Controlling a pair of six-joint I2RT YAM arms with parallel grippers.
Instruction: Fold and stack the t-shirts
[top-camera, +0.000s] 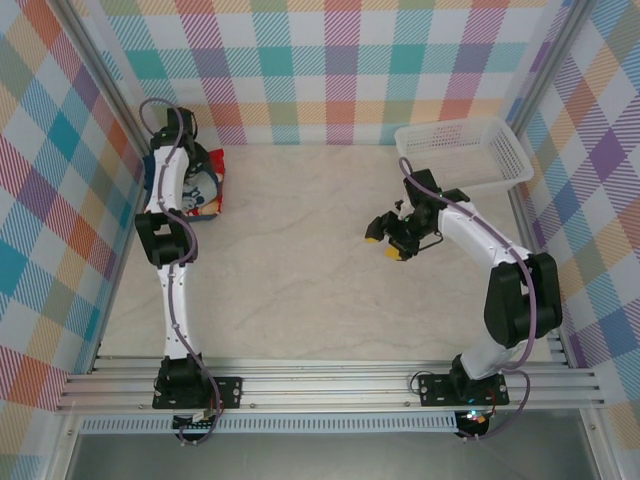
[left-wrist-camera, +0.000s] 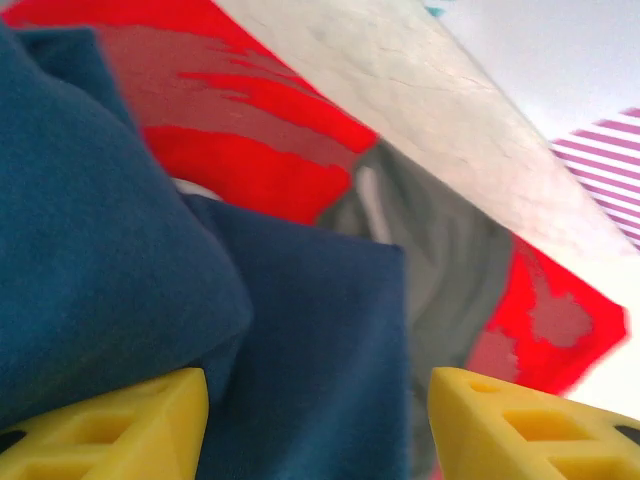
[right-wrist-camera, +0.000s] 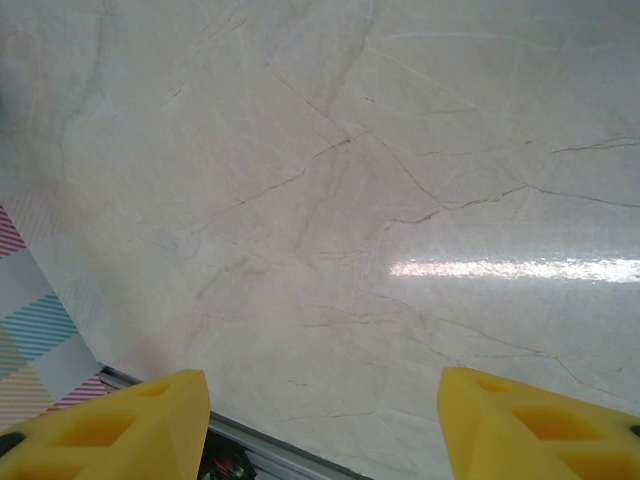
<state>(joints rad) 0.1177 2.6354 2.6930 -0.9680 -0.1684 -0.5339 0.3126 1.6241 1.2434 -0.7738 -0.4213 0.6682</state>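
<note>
The t-shirts lie piled together at the table's far left. In the left wrist view the dark navy shirt lies in thick folds on top of the red one, which has a grey print. From above, the red shirt and the navy one with its white print peek out beside the left arm. My left gripper hovers close over the navy cloth, open, its yellow fingertips wide apart and clamping nothing. My right gripper hangs open over bare table at centre right.
A white mesh basket stands at the back right corner, behind the right arm. Plaid walls close in the table on three sides. The left wall runs right beside the shirt pile. A metal rail edges the table.
</note>
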